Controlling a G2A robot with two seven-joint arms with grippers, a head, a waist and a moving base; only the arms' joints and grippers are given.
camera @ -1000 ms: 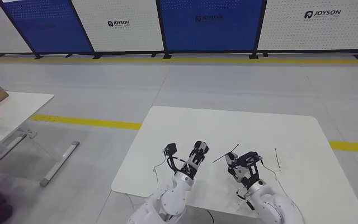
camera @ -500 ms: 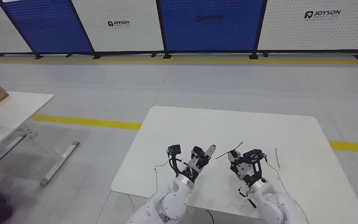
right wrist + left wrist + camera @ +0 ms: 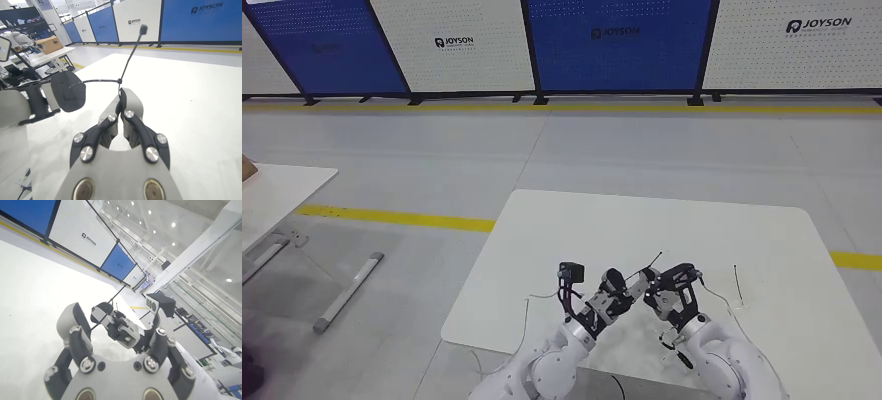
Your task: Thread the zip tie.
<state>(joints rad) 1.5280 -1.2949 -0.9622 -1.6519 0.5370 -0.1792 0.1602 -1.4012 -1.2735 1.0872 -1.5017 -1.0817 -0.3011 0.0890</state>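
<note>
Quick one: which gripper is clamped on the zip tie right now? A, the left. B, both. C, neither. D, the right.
D: the right gripper is shut on the zip tie, while the left gripper is open, with the tie only reaching one of its pads.

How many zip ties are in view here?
2. One zip tie is pinched in the right tool, above the table, its end at the open left tool. The other zip tie stands upright on the table to that arm's right. The arms could hide more.
</note>
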